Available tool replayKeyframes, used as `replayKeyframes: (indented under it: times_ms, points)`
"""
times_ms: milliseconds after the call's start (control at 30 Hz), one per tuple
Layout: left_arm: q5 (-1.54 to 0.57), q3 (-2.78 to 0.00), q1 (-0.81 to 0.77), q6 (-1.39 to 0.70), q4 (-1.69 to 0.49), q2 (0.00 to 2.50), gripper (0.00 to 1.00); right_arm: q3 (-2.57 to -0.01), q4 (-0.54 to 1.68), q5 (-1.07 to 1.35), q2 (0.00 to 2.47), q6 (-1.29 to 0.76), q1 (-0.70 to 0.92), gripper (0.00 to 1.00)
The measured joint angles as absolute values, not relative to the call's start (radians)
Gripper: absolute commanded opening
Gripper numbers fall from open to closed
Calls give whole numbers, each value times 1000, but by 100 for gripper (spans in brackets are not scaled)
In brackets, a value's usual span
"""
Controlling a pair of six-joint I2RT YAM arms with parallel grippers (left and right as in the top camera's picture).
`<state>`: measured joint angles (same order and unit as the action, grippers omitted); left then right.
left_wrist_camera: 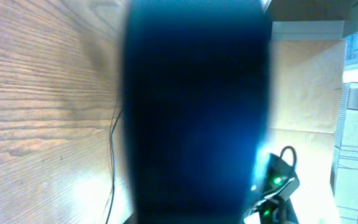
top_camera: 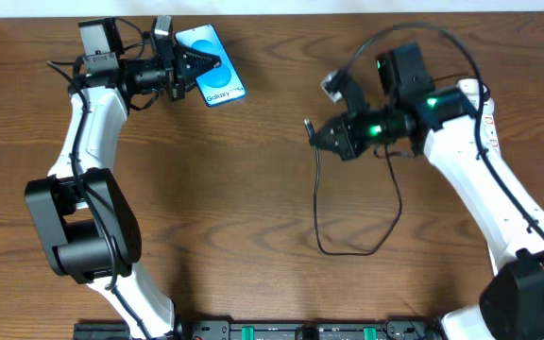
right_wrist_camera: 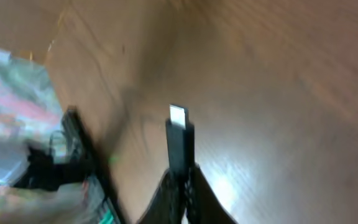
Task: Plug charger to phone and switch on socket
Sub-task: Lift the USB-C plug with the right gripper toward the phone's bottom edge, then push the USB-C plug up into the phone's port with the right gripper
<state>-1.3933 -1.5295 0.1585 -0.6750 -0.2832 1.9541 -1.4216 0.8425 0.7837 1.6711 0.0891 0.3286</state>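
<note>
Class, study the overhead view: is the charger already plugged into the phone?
No, the right gripper holds the charger tip well apart from the phone in the left gripper.

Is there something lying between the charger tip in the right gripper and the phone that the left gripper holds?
Nothing visible. Between the tip of the charger in the right gripper and the phone in the left gripper there is only bare table. The charger's slack loops away from the phone.

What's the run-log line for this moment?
left gripper: shut on phone | right gripper: shut on charger tip, apart from phone | socket: not in view
</note>
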Motion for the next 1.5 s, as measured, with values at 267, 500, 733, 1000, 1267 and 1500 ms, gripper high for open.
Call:
replayKeyframes:
  times_ms: [267, 500, 733, 1000, 1267, 1500]
  points:
    - [-1393, -1530, 71, -651, -283, 1954, 7, -1322, 691, 836, 1654, 12, 403, 1]
    - [-1393, -1530, -9, -649, -283, 1954, 7, -1322, 645, 860, 1654, -28, 459, 1]
    - [-1393, -1530, -35, -646, -283, 1954, 7, -1322, 626, 862, 1654, -70, 459, 1]
    - [-1380, -1530, -43, -646, -283, 1954, 7, -1322, 511, 864, 1654, -205, 459, 1]
    - [-1374, -1530, -43, -646, -279, 1954, 7, -1322, 506, 826, 1654, -320, 459, 1]
    - [-1374, -1528, -43, -662, -213, 1954, 7, -1322, 506, 813, 1654, -349, 459, 1]
